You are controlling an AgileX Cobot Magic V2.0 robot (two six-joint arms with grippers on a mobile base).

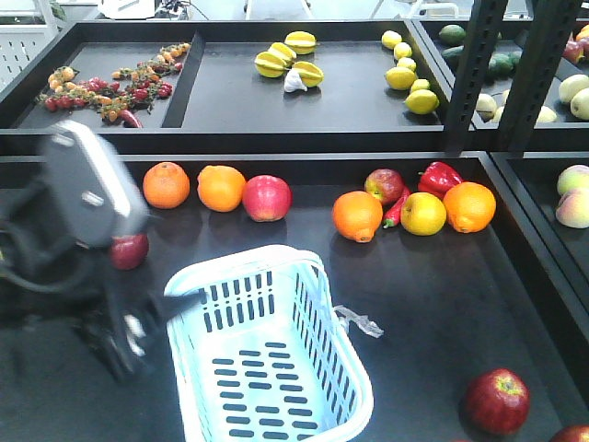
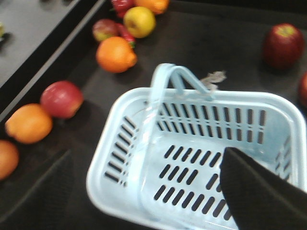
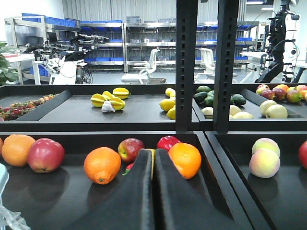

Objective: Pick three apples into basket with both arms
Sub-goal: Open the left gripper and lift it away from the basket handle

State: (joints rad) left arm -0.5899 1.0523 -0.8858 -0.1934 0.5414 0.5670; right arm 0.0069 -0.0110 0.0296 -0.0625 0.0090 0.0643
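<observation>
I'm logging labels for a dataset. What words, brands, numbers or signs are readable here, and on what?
None can be read. The basket bears no visible print, the apple shows no sticker, and the blue bins on the far shelves are too small to tell.

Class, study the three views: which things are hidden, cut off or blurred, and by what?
- Front view: the left end effector is smeared by motion blur, and the left arm covers part of one apple.
- Front view: a second apple is cut off by the bottom-right corner.
- Right wrist view: the basket is a sliver at the left edge; the shut right end effector blocks the lower centre.
</observation>
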